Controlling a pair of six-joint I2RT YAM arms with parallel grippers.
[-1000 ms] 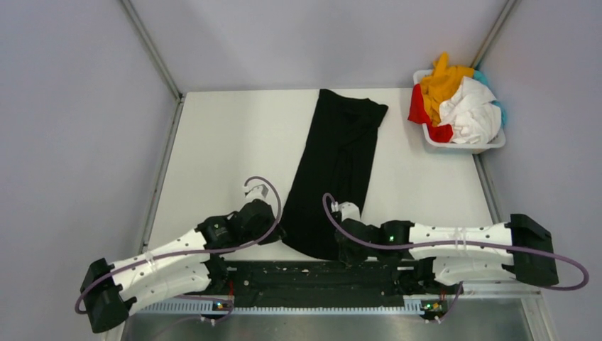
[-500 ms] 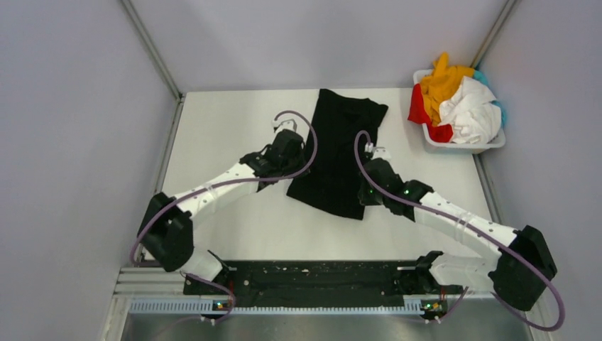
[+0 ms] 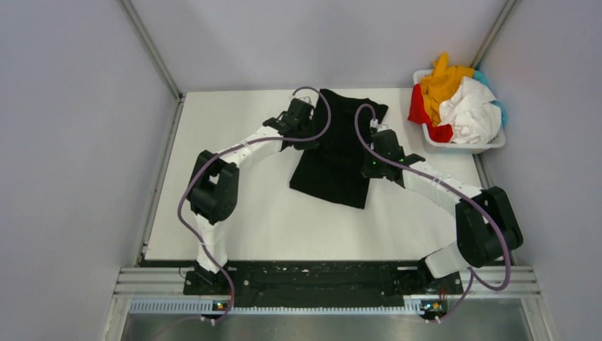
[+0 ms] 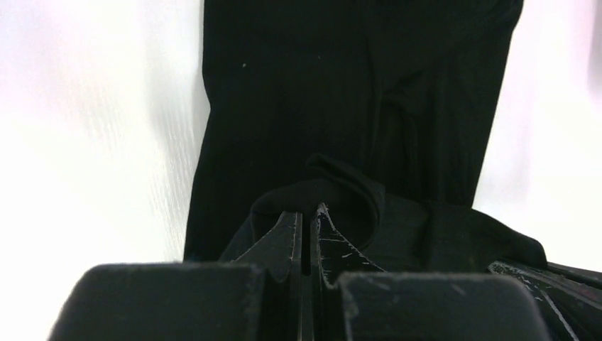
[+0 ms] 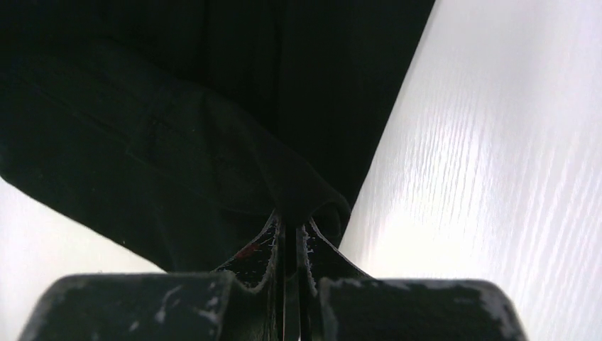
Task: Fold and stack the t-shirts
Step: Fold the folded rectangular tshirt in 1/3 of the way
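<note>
I have both tools on the black t-shirt (image 3: pixel 334 160), which lies in the middle of the white surface (image 3: pixel 227 206), running from the upper edge of the surface down toward the centre of the overhead view. My left tool (image 3: pixel 301 122) sits at the shirt's left edge, and in its wrist view the left tool (image 4: pixel 307 213) has its fingers pressed together on a raised fold of black cloth (image 4: pixel 341 192), with a flat layer of the shirt stretching up to the top of the frame. My right tool (image 3: pixel 374 147) is at the shirt's right edge; its wrist view shows the right tool (image 5: pixel 291 219) pinching a puckered bit of the same cloth (image 5: pixel 213 156), with bare white surface (image 5: pixel 497 177) filling the right half. From above, the shirt looks doubled over, its lower border a slanted line running from centre-left down to centre-right. The upper border lies close to the surface's far edge. Left of the shirt there is a wide strip of open surface, and a broad band below it reaches the rail at the bottom. To the right the gap is narrower, ending at the white basket (image 3: pixel 465 148) in the upper right corner, which holds orange-yellow (image 3: pixel 444 82), red (image 3: pixel 419 106), white (image 3: pixel 472 110) and teal (image 3: pixel 501 110) shirts heaped above its rim.
</note>
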